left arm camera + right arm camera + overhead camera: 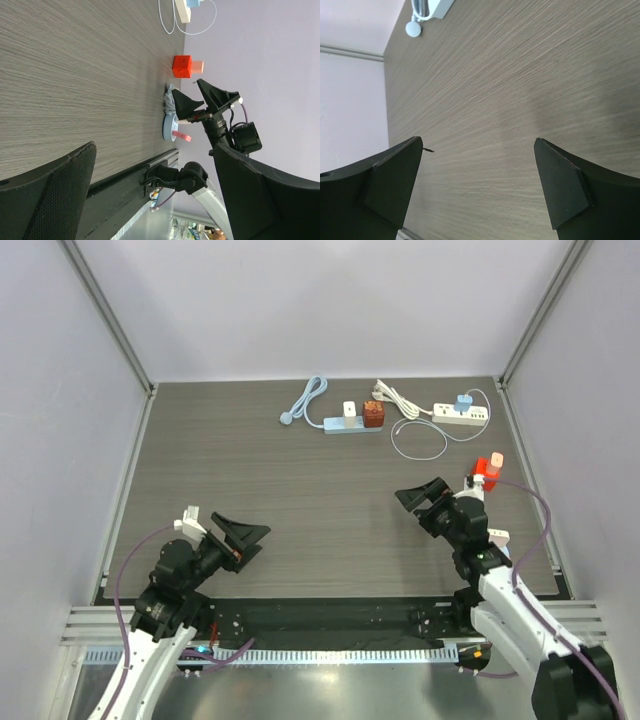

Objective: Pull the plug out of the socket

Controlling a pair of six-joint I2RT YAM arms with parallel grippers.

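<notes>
The dark wood-grain surface [330, 510] carries everything. The left gripper [257, 540] hovers low near the front edge, its jaws spread wide and holding nothing. The right gripper [410, 506] does likewise, jaws fully apart and empty.

Well ahead of both grippers, and between them, lies a blue power strip [343, 426]. Its cord runs off toward the left gripper's side. A white power strip [460, 416] lies well ahead of the right gripper and slightly to its right, with a white cord [420, 440] looped on the near side.

A red block adapter [488, 466] sits loose on the surface just to the right of the right gripper.

A brown plug [373, 414] and a white plug [349, 409] stand in the blue strip. A blue plug [463, 402] stands in the white strip.
</notes>
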